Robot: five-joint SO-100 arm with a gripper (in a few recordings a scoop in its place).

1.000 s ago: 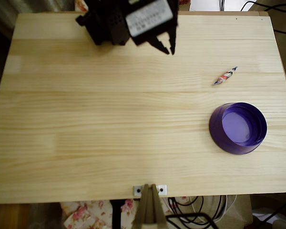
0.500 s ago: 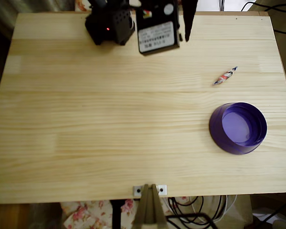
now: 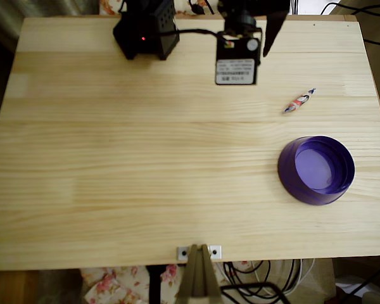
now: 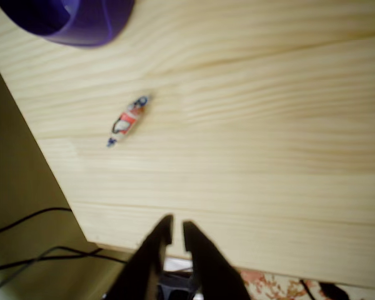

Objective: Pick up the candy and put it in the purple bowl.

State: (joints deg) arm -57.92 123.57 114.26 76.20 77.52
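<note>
My tool [image 4: 177, 232] hangs over the far edge of the counter [image 3: 145, 164], its fingers nearly together with a thin gap and holding nothing.

The candy [image 3: 299, 101] lies on bare wood toward the right, well apart from me, with the purple bowl [image 3: 316, 170] nearer the front, close to it but not touching. To do this reach well I judge I should spread my fingers first, travel right, then turn so they straddle the wrapper's narrow width, since it lies slantwise and is thin enough to skid. In the wrist view the candy [image 4: 129, 119] is blurred, the bowl [image 4: 75, 22] is cut off at the top edge, and my finger bases run out of frame. In the overhead view my arm's body covers most of my fingers.
</note>
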